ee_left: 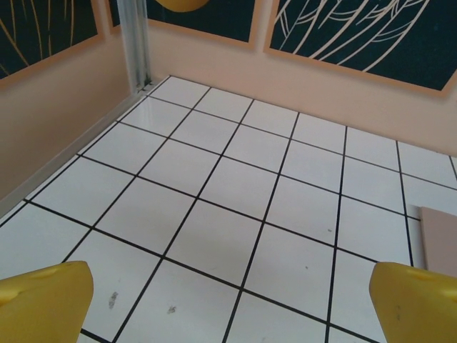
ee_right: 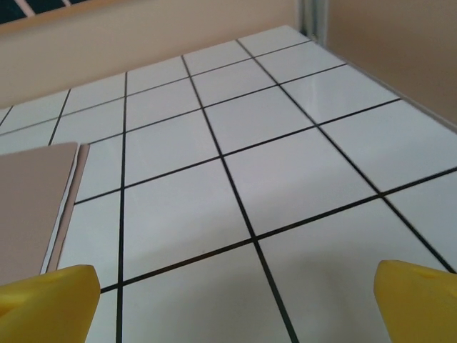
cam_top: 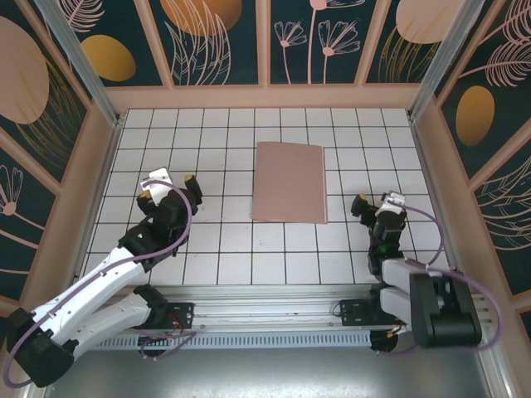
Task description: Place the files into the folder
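Surface [cam_top: 216,249]: white tiles with a black grid, carrying the folder at centre, between the two arms.
Folder [cam_top: 289,182]: closed and lying flat, well apart from both claws; cut off at the frame edge in both wrist views.
Files [ee_right: 60,214]: seen as a thin white edge between the two brown layers on the side facing the right arm; judged to be already inside.
Left claw [cam_top: 170,187]: fingers spread wide, holding nothing, above bare tiles.
Right claw [cam_top: 375,203]: fingers spread wide, holding nothing.
Step in hand: move both arms back to rest. If the cover needs pressing, approach from above and avoid snagging the open edge.
Not discernible: sheet count, teal sheet, inner clip, fold side.
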Controlling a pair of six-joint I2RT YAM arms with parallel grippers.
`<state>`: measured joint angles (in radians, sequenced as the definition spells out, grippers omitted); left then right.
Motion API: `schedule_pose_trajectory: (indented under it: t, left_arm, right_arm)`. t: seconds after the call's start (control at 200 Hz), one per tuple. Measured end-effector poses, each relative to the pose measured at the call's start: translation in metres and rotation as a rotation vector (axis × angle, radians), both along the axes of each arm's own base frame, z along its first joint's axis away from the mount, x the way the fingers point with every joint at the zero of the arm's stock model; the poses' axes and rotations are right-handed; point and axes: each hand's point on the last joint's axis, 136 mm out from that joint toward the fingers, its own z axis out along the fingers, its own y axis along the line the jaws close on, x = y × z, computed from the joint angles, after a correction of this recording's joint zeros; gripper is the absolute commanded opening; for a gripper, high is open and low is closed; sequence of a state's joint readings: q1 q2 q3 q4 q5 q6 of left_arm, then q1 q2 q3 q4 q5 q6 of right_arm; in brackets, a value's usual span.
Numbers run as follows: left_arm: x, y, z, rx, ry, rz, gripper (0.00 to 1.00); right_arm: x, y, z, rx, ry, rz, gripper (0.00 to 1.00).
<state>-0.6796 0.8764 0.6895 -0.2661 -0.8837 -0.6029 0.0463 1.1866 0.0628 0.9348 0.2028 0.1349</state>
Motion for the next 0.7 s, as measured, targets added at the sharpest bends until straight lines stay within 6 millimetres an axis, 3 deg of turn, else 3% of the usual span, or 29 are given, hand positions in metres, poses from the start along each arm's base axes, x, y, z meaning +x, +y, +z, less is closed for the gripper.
schedule_pose_trajectory:
  t: [0.095, 0.215, 0.45, 0.52, 0.701]
  left_arm:
    - [0.002, -0.001, -0.006, 0.005, 0.014, 0.007, 0.99]
    - [0.003, -0.008, -0.021, 0.003, 0.048, -0.027, 0.99]
    - [0.005, 0.002, -0.038, 0.063, 0.053, 0.010, 0.99]
    - [0.011, 0.015, -0.044, 0.093, 0.056, 0.036, 0.99]
    - [0.026, 0.074, -0.046, 0.152, 0.030, 0.184, 0.99]
  right_arm:
    - [0.015, 0.004, -0.001, -0.023, -0.004, 0.037, 0.99]
    - [0.030, 0.002, 0.019, -0.039, -0.097, 0.060, 0.99]
    - [0.028, -0.010, 0.008, -0.037, -0.127, 0.035, 0.99]
    - [0.032, -0.011, 0.014, -0.036, -0.147, 0.033, 0.99]
    - [0.043, -0.011, 0.028, -0.040, -0.186, 0.024, 0.99]
